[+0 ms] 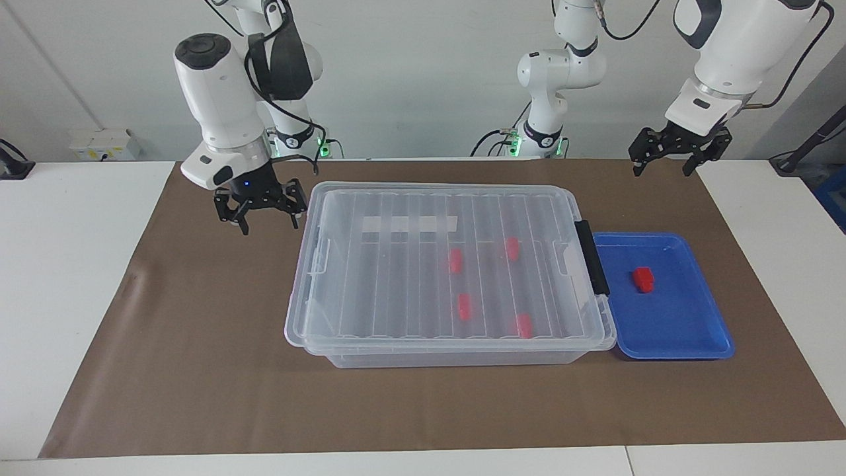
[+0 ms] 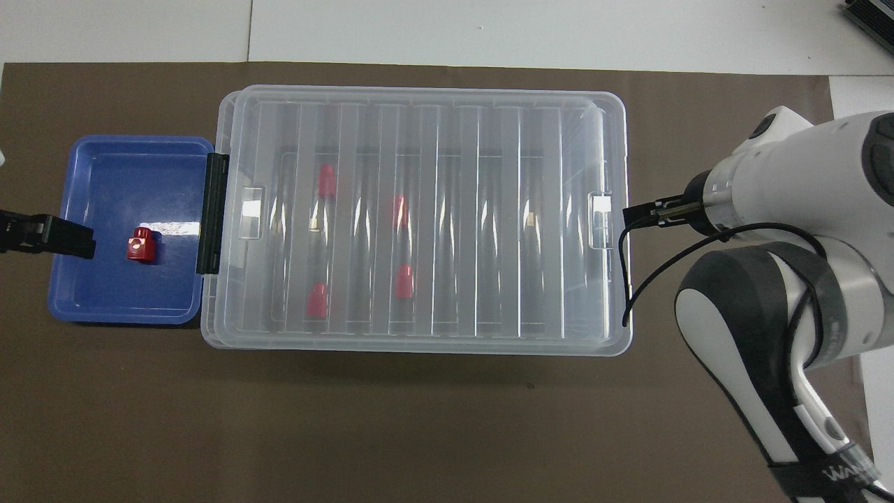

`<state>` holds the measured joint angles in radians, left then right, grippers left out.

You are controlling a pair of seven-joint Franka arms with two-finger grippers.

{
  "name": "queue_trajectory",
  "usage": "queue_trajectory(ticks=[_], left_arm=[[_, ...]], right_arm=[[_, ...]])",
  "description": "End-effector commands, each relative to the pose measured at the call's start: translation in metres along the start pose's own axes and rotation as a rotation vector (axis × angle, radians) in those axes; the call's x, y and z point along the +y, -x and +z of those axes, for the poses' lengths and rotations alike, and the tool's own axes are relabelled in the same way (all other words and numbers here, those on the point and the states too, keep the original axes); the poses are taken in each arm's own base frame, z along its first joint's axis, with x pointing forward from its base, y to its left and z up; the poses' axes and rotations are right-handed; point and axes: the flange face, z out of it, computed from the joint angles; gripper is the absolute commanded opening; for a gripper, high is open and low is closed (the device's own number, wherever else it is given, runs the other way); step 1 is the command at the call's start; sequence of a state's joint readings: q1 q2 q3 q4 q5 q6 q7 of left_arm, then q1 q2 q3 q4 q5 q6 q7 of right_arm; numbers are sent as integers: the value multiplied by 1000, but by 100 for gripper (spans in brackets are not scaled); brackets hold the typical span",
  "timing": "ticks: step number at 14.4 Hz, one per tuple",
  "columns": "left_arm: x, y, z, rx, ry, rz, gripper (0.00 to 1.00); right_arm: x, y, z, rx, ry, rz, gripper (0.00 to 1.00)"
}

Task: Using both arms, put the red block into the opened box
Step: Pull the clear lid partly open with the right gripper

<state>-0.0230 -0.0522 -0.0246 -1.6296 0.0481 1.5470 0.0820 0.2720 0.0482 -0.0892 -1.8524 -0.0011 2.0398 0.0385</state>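
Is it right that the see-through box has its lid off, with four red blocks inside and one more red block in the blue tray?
Not quite. The box has its ribbed lid on; the facing view shows it covering the whole top. The rest holds: four red blocks show through the lid inside, and one more red block sits in the blue tray.
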Motion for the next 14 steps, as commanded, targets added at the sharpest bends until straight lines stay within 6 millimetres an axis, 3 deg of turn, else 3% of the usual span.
queue_trajectory(ticks=[1, 4, 14], left_arm=[[6, 4, -5, 40, 46, -7, 100], [9, 5, -4, 37, 68, -6, 100], [7, 6, -4, 37, 68, -10, 100]], right_arm=[[-7, -6, 25, -8, -27, 15, 100], [-7, -7, 43, -17, -24, 12, 100], [6, -6, 52, -30, 55, -19, 100]])
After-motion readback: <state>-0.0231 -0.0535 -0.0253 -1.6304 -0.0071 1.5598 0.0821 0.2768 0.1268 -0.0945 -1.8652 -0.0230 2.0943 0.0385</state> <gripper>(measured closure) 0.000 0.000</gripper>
